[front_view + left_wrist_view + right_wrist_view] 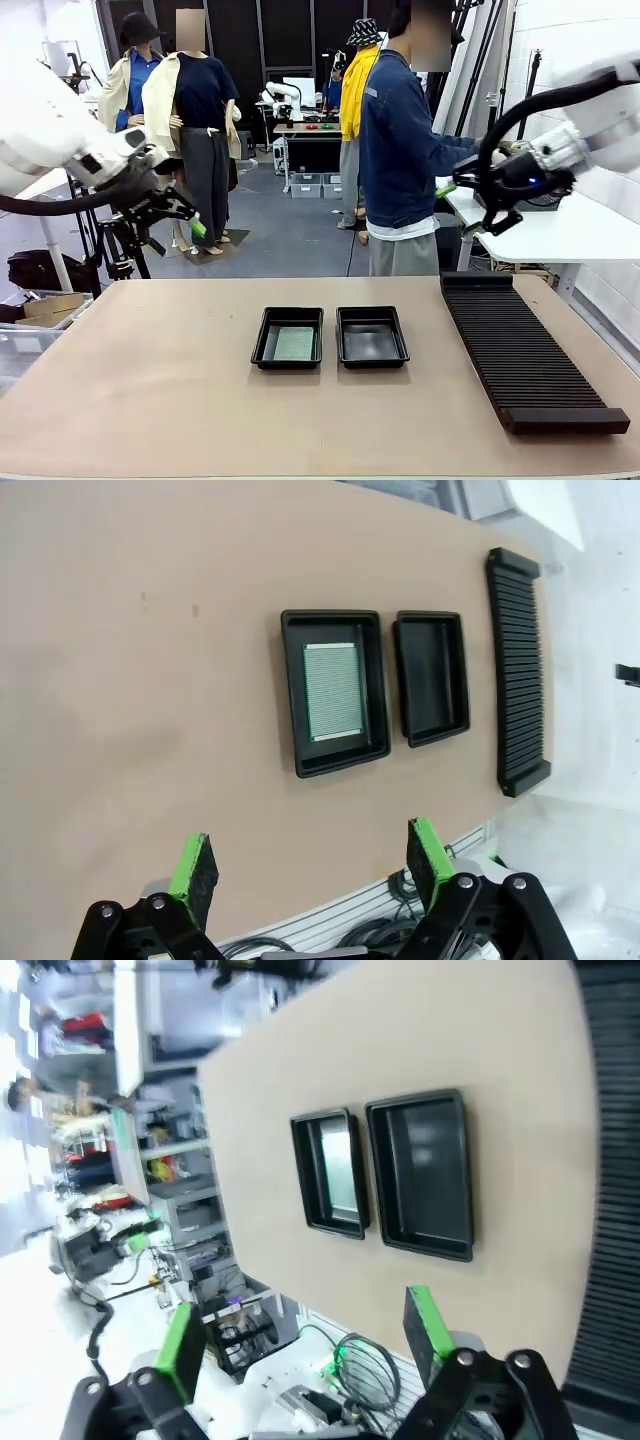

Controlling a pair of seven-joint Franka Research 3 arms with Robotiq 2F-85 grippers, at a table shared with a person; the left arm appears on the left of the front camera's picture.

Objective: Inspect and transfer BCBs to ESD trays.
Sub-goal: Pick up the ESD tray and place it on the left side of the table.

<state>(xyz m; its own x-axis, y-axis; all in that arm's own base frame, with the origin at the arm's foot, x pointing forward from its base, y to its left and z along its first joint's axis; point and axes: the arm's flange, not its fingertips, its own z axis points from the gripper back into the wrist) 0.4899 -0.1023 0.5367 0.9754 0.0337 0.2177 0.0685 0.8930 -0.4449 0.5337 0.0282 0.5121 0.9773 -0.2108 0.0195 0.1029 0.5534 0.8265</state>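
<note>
Two black ESD trays sit side by side at the table's middle. The left tray (288, 338) (334, 692) (329, 1173) holds one green BCB (295, 344) (333, 691). The right tray (372, 336) (432, 677) (421, 1175) has nothing in it. My left gripper (185, 215) (312, 865) hangs open, high above the table's far left edge, with nothing between its green pads. My right gripper (458, 188) (305, 1337) is also open and bare, raised beyond the far right of the table near the person.
A long black ribbed rack (525, 345) (520, 670) lies along the table's right side. A person in a blue jacket (400, 150) stands at the far edge, turned toward a white side table (560, 235). The tan tabletop (150, 380) is bare on the left.
</note>
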